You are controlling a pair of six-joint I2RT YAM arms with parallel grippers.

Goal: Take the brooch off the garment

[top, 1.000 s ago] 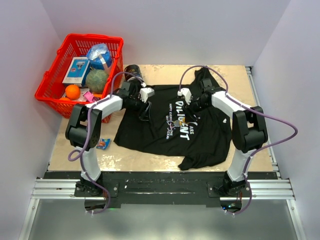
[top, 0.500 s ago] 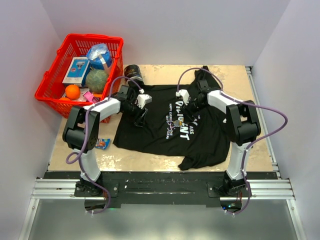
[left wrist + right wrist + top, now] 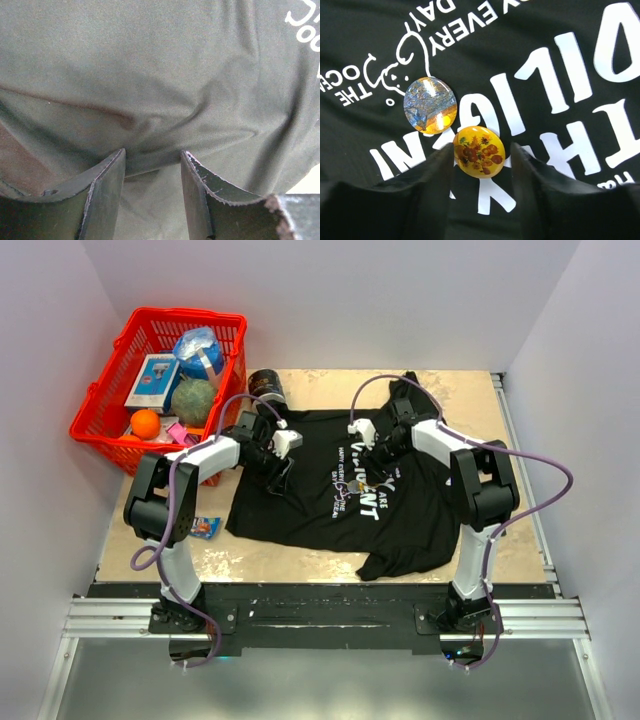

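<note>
Right wrist view: right claw (image 3: 482, 150) has edged in, open and empty, straddling the sunflower brooch (image 3: 479, 152) — left claw (image 3: 152, 151), open, pins the garment (image 3: 150, 75); a grasp looks imminent.

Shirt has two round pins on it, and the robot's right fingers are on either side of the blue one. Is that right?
Not quite. The shirt does have two round pins, but the right gripper has its fingers on either side of the yellow flowery pin, not the blue one, which sits just beside it. The right wrist view shows this.
</note>
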